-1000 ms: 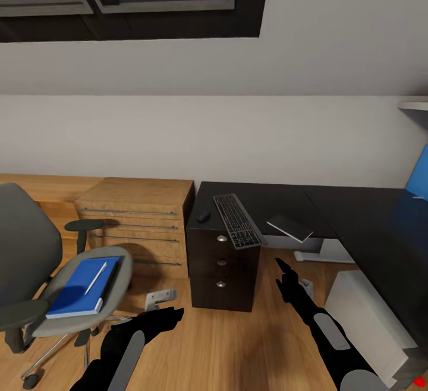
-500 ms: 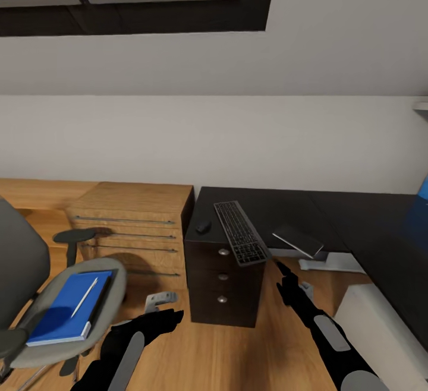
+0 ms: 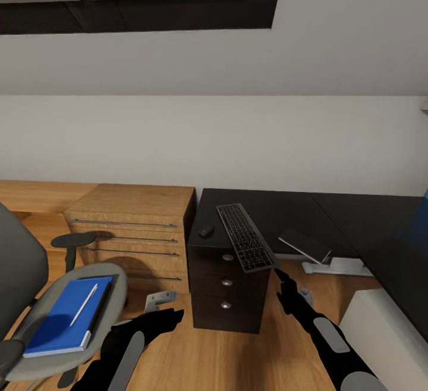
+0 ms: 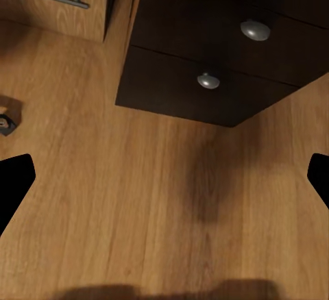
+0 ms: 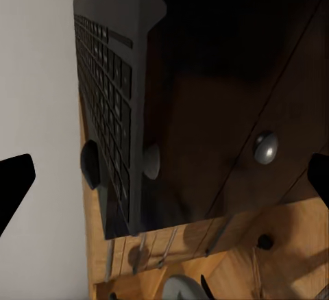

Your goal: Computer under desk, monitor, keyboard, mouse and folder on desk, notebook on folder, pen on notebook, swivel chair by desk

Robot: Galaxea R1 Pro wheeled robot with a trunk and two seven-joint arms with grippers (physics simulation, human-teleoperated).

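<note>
While both pincers, left point(image 3: 169, 318) and right point(image 3: 279, 273), hang open and empty, the keyboard point(image 3: 245, 236) lies mid-frame, overhanging the counter point(image 3: 285, 210) edge. A square, level grip should suit before sliding it inward

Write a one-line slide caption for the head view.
Keyboard overhangs the desk edge; folder and pen wait on the swivel chair.

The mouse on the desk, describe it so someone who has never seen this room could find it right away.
Find the black desk against the white wall, and go to its end beside the wooden chest. The mouse sits there above the black drawers, just beside the keyboard. It is a small rounded black lump, while the keyboard is long and flat.
</note>
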